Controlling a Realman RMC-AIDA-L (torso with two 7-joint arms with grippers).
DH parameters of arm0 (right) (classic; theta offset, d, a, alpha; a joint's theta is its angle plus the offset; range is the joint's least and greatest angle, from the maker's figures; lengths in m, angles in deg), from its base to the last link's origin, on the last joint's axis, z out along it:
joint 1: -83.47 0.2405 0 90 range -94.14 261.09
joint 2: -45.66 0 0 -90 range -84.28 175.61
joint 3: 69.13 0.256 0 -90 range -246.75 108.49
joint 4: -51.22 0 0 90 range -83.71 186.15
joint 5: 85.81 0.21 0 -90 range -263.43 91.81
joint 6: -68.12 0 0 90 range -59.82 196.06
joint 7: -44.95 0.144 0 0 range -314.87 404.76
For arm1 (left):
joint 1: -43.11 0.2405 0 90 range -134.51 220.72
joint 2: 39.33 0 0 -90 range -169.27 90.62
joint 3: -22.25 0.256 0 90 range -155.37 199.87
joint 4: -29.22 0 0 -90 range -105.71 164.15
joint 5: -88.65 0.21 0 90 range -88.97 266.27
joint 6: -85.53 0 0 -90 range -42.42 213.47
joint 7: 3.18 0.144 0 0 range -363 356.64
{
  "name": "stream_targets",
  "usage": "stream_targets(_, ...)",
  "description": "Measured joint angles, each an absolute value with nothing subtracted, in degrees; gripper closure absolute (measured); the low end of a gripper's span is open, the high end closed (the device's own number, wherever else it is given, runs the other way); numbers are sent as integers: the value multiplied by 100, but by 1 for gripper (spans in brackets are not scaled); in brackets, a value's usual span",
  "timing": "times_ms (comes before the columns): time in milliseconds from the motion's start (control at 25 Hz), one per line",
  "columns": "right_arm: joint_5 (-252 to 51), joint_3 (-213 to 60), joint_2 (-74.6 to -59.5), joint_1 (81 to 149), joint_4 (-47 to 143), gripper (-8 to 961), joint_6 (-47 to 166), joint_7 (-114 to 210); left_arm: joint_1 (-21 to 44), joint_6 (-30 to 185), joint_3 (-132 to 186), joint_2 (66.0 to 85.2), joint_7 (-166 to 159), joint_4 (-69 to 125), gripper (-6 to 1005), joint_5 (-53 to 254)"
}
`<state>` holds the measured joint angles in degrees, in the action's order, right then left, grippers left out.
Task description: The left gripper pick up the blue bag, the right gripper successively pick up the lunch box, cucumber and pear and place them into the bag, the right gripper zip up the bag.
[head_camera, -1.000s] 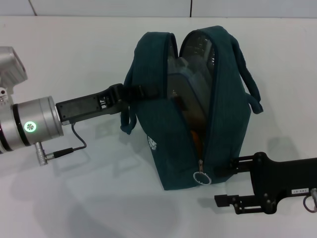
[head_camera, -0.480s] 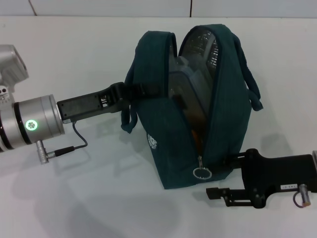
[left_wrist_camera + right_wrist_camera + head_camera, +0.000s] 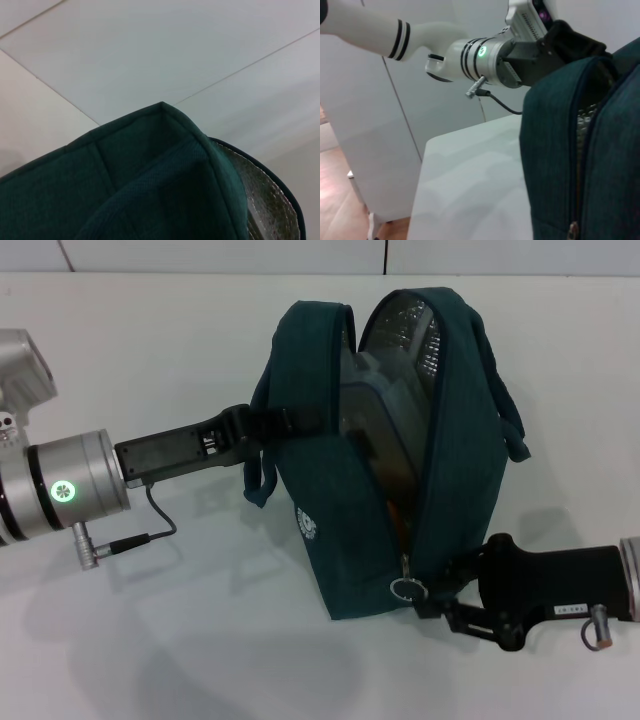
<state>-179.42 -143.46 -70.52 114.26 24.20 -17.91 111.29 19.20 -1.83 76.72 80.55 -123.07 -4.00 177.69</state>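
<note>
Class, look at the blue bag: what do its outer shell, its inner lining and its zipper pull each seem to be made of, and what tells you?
The blue bag has a shell that looks like matte woven fabric; a fine weave shows in the wrist views. The lining looks like shiny, crinkled silver foil. The zipper pull looks like polished metal, a thin silvery ring, though coated plastic cannot be ruled out.

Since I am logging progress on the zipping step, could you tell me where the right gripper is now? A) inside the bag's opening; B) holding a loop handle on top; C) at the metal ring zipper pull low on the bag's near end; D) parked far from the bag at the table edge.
C: in the head view the right gripper reaches the zipper pull at the bottom of the blue bag, whose zipper is undone.
</note>
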Motion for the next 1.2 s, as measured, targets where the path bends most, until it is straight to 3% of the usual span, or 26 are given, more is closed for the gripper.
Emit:
stream_targets(200,-17761,-14360,-7052,11416,2407,781,-1721,11066,1901,-183,7694,8049,-12305,-400,954,17781)
stream_targets(520,-17684,-14396,-7052,11424,2448,945,-1679,11027,1903,-184,7690,8047,-12300,-394,953,17779)
stream_targets(1200,-17554,-14391,-7035,11344,2372,945,-1874,10998,1902,-225,7700,8035,-12120,-302,953,17811)
